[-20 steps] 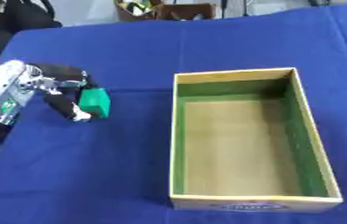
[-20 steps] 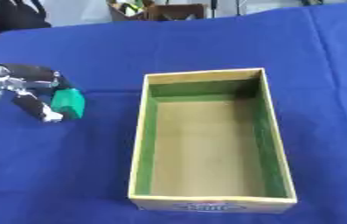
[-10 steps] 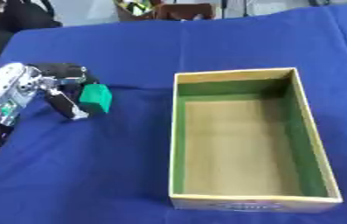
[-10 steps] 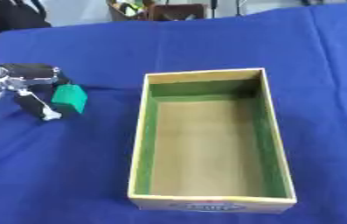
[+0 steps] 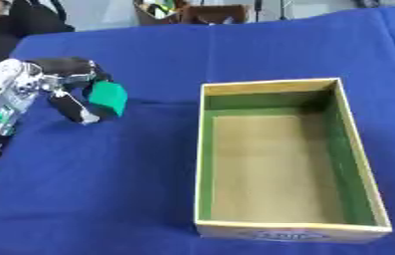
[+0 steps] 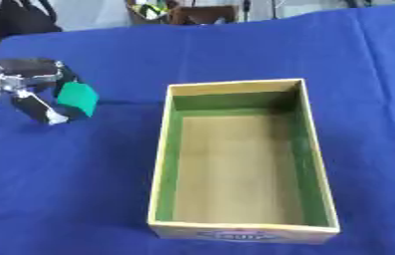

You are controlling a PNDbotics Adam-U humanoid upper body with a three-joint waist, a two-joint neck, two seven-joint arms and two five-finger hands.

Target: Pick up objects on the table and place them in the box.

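Lifted higher now, the left hand (image 5: 48, 87) has its fingers (image 5: 68, 107) curled round a smooth green block (image 5: 107, 97).

Even bright light, soft shadows, whole pic slightly blurry.

table: blue cloth (image 5: 235, 55) covering it, filling most of the frame
top centre: brown basket (image 5: 192, 11) with mixed items
top edge: pale floor strip (image 5: 105, 12)

Left hand (image 5: 57, 87) hiding part of green object (image 5: 107, 97), arm cut off at the frame's left edge
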